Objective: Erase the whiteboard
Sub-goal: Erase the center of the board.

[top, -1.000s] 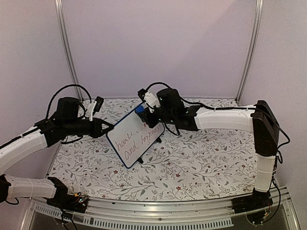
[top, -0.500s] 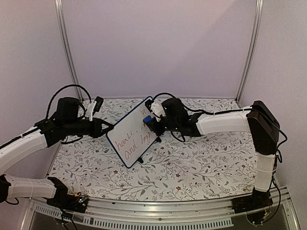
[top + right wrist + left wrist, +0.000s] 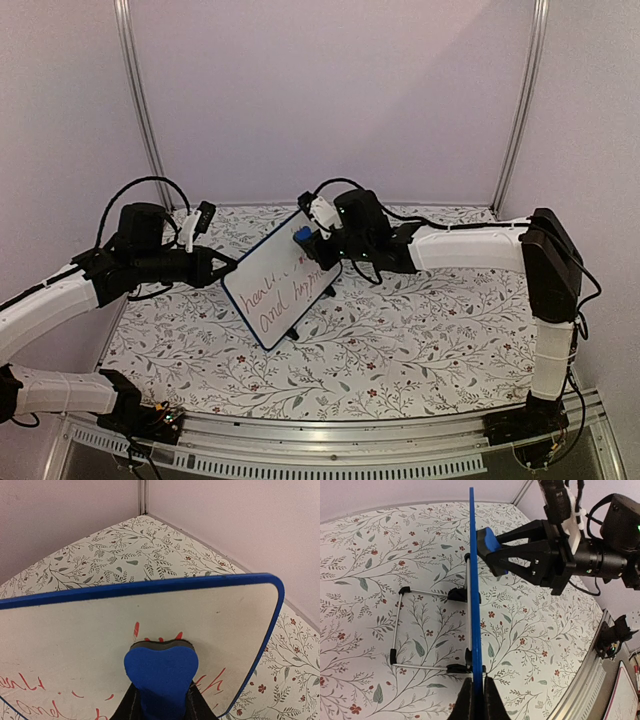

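I read the small white rectangular whiteboard with a thin blue rim (image 3: 268,300) as standing tilted on its wire stand (image 3: 396,625), left of centre on the floral-patterned tablecloth (image 3: 420,330). Left gripper (image 3: 228,268) is clenched on the board's rim at its 9 o'clock side in the top view. Right gripper (image 3: 308,243) grasps a small blue eraser block (image 3: 302,236), which is pressed against the written face at 1 o'clock from board centre. The handwriting (image 3: 283,297) lies at 7 o'clock from the eraser.

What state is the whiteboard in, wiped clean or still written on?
Written on: handwriting shows on the whiteboard beside the eraser held by the right gripper.
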`<state>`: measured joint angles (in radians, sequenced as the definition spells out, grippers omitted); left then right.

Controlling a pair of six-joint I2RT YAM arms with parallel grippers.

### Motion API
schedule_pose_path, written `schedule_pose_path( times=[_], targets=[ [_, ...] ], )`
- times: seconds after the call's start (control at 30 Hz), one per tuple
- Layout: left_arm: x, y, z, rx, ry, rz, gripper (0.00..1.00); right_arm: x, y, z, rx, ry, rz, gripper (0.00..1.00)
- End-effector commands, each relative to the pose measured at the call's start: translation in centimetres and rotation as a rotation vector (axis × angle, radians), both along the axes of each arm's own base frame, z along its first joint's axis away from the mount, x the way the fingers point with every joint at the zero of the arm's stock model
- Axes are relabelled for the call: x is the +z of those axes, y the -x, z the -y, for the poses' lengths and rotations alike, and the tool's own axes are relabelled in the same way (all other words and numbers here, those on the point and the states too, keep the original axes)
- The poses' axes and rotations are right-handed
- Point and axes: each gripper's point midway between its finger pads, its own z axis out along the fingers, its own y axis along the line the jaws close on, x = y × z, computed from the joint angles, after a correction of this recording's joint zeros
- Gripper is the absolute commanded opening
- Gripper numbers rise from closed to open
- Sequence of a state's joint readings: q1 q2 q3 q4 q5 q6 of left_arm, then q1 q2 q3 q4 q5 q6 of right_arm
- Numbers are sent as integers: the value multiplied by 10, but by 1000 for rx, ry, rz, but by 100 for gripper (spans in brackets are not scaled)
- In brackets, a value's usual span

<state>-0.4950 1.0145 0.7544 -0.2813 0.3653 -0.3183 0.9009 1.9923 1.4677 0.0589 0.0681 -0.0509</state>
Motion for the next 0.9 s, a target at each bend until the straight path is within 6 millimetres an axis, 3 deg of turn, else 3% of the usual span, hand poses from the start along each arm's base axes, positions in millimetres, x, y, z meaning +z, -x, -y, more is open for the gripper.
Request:
schedule_pose_path(
  times=[0.0, 0.17, 0.63, 0.73, 0.87],
  targets=[
    [8, 16, 15, -118, 39, 16, 0, 25, -11, -13, 12, -40, 54, 15],
    [8, 16, 15, -117, 38, 18, 0, 21, -12, -16, 19, -36, 50, 16],
    [6, 15, 15, -113, 36, 14, 0, -28, 5, 6, 9, 6, -36, 15],
    [6, 15, 15, -114, 36, 11, 0, -29, 5, 7, 8, -1, -45, 15],
    [5, 15, 15, -114, 35, 9, 0, -16, 0, 5, 7, -26, -30, 15]
  ],
)
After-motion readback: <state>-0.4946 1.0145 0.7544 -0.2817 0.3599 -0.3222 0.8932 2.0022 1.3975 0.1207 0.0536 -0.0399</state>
